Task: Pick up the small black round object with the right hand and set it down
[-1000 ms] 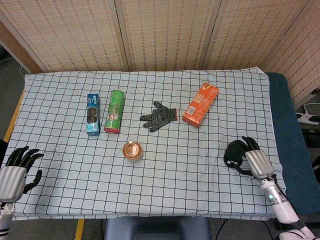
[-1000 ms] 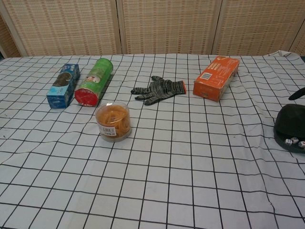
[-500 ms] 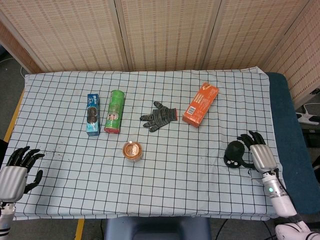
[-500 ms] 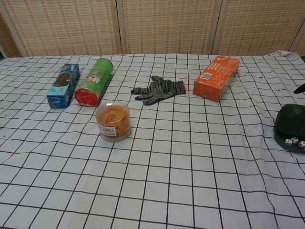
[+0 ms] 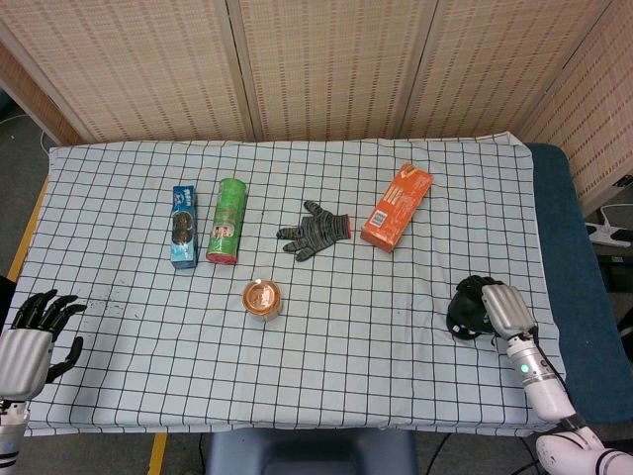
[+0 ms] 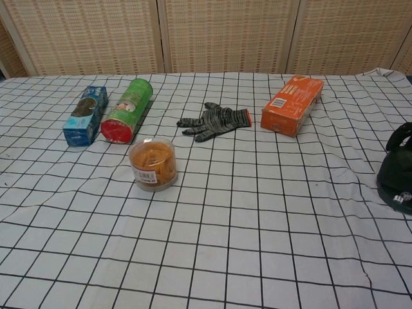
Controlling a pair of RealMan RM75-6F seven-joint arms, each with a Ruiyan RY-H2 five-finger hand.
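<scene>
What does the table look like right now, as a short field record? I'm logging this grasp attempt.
target: black round object, near the right edge of the checked cloth
right hand: right hand lies over the object, fingers curled around it; lift not evident
left hand: left hand at the near left corner, fingers apart, holding nothing
lying cans: green can beside blue box
centre: grey glove, orange box
near centre: small clear tub, upright
</scene>
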